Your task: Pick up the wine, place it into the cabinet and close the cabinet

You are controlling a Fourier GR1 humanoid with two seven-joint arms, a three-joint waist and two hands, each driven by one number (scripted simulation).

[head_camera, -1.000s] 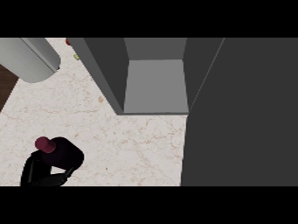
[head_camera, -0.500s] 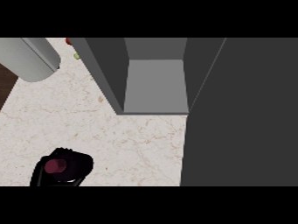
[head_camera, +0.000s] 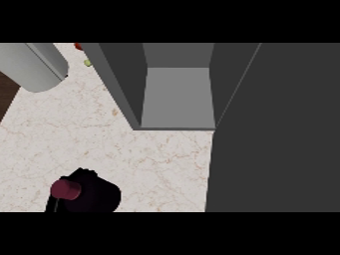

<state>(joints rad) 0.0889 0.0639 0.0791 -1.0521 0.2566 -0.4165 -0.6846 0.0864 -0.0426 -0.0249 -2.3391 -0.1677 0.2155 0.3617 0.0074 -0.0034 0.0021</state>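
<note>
One hand (head_camera: 91, 196) shows in the head view, low and to the left of the open cabinet (head_camera: 176, 94), its black fingers curled round the wine (head_camera: 66, 189), whose dark red cap pokes out at the hand's left side. From its place at the view's left you would take it for the left hand; the right hand is nowhere to be seen. The bottle's dark body is in plain view in front of the hand, but you cannot tell whether it is lifted off the counter (head_camera: 113, 144) or just standing on it. The cabinet's grey shelf lies bare, and its door (head_camera: 283, 129) stands swung out as a dark slab to the right of the opening. You are, by the look of it, at the pick-up step, with placing and closing not yet done. Next you will need to carry the bottle up and rightward to the shelf, keeping it upright and clear of the cabinet's near left wall.
</note>
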